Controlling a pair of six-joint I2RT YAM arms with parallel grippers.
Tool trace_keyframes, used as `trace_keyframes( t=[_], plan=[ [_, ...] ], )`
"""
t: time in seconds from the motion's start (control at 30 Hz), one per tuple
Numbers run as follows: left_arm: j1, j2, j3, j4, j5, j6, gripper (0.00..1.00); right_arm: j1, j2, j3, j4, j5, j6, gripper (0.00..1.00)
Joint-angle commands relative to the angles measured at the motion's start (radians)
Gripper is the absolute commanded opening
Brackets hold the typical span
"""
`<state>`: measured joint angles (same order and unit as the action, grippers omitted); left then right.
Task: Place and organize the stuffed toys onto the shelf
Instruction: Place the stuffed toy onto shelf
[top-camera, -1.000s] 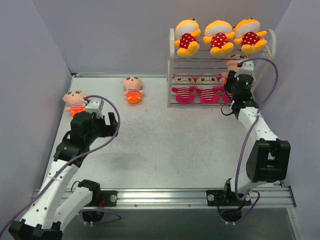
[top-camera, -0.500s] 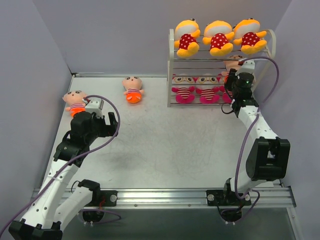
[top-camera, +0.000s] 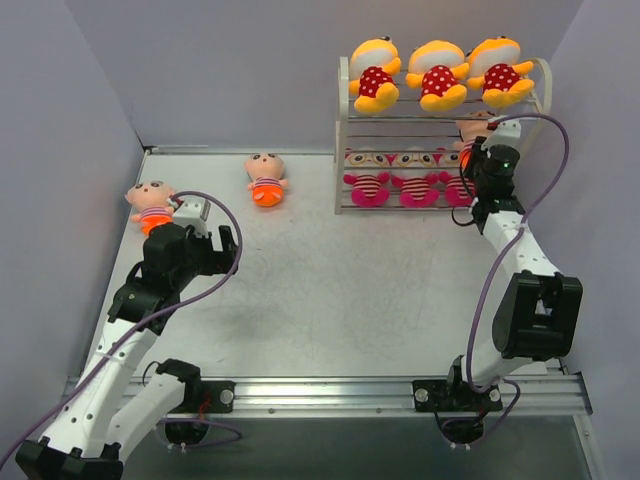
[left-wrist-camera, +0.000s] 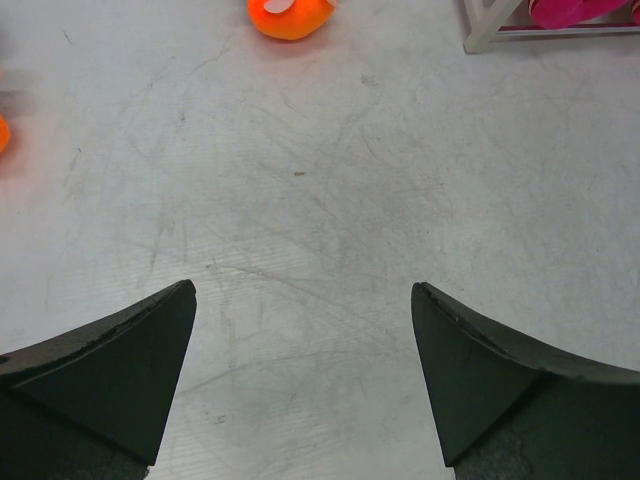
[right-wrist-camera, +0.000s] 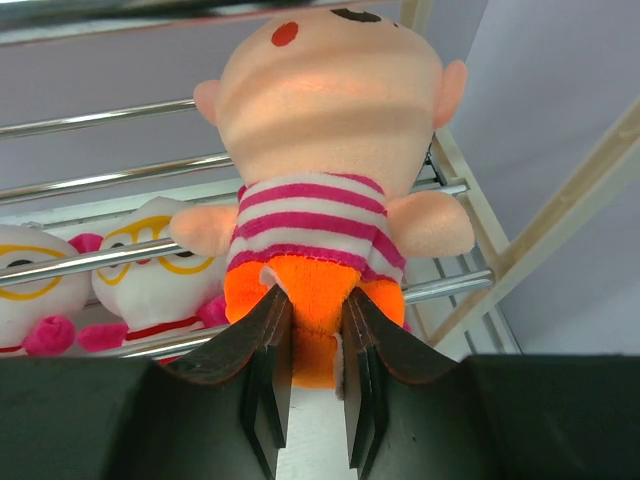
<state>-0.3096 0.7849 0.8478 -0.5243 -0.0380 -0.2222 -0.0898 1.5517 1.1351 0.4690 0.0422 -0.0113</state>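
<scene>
The white wire shelf (top-camera: 343, 140) stands at the back right. Three yellow-orange, red-dotted stuffed toys (top-camera: 437, 75) sit on its top tier, and pink-striped ones with yellow glasses (top-camera: 393, 178) line the low tier. My right gripper (right-wrist-camera: 315, 305) is shut on the orange bottom of a peach-faced toy (right-wrist-camera: 330, 130), holding it upright against the middle rods at the shelf's right end (top-camera: 475, 128). Two more peach-faced toys lie on the table at the left (top-camera: 150, 205) and centre-back (top-camera: 265, 178). My left gripper (left-wrist-camera: 302, 295) hangs open over bare table, near the left toy.
The shelf's front corner foot (left-wrist-camera: 490, 30) and one toy's orange bottom (left-wrist-camera: 290, 15) show at the top of the left wrist view. Grey walls close the table on the left, back and right. The right arm's cable (top-camera: 545, 170) loops beside the shelf.
The right gripper has closed tighter on the peach-faced toy and shifted slightly right along the shelf. The left arm has stayed still.
</scene>
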Motion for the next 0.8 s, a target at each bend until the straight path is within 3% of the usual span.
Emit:
trace_keyframes(
  t=[0.0,0.77],
  plan=[
    [-0.013,-0.007,-0.001,0.007,-0.01,0.021,0.97,-0.018,-0.001,0.002,0.089,-0.027,-0.062,0.09],
    [-0.019,0.01,0.004,0.001,-0.017,0.026,0.97,-0.077,0.051,0.006,0.175,-0.093,-0.102,0.11]
  ],
)
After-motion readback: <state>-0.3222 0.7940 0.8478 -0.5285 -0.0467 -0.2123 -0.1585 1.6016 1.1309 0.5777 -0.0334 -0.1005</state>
